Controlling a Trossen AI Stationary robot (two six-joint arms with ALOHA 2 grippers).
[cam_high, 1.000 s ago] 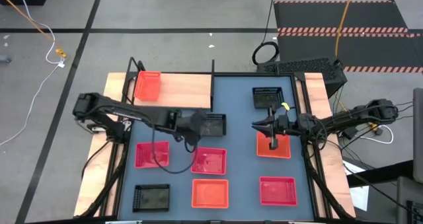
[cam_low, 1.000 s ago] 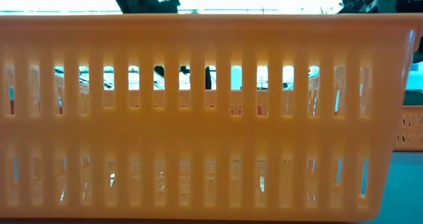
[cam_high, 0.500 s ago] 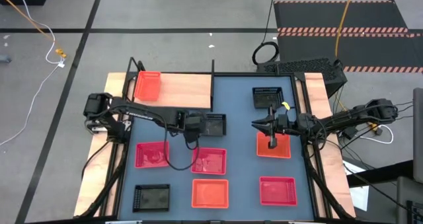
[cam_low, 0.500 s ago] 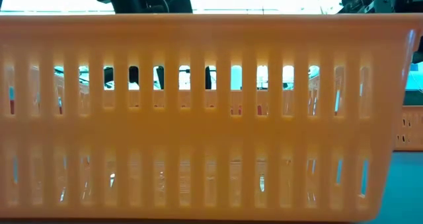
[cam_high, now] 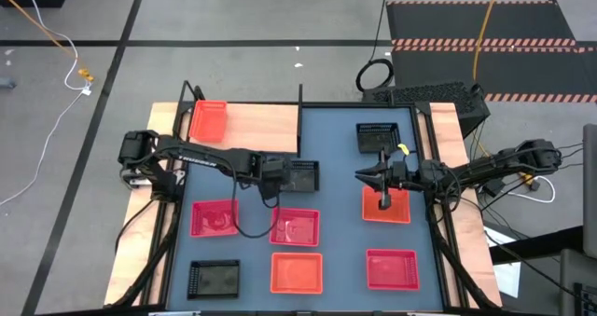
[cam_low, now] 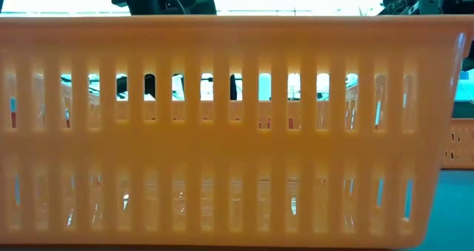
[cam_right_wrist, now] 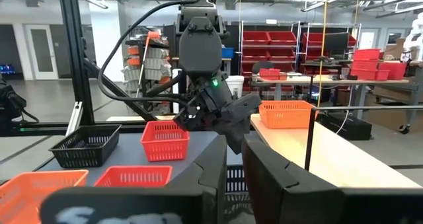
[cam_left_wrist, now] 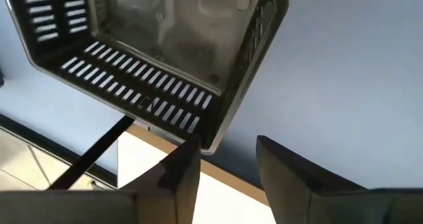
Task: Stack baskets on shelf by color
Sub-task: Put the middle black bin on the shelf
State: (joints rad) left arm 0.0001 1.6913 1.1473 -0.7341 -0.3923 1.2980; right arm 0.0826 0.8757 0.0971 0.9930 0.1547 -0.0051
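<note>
Left gripper [cam_high: 277,174], frame centre, fingers apart, empty, at a black basket [cam_high: 301,175]. Right gripper [cam_high: 383,179] hovers over an orange basket [cam_high: 385,204]; grip state unclear. One orange basket [cam_high: 209,120] on the shelf [cam_high: 261,125], upper left; eight remain on the table [cam_high: 340,204].

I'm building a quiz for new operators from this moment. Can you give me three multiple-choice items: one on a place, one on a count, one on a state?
1. Where is the orange slotted plastic basket that is already on the light-wood shelf board?
A. its far left corner
B. its right end
C. its middle

2. How many black mesh-walled plastic baskets show in the high view?
A. one
B. three
C. five

3. What is the left gripper doing?
A. carrying a pink-red basket
B. open beside a black basket, gripping nothing
C. resting on the shelf

Answers:
1 A: the orange basket sits at the shelf's far left.
2 B: one far right, one central, one near left.
3 B: the left gripper has parted, empty fingers.
</note>
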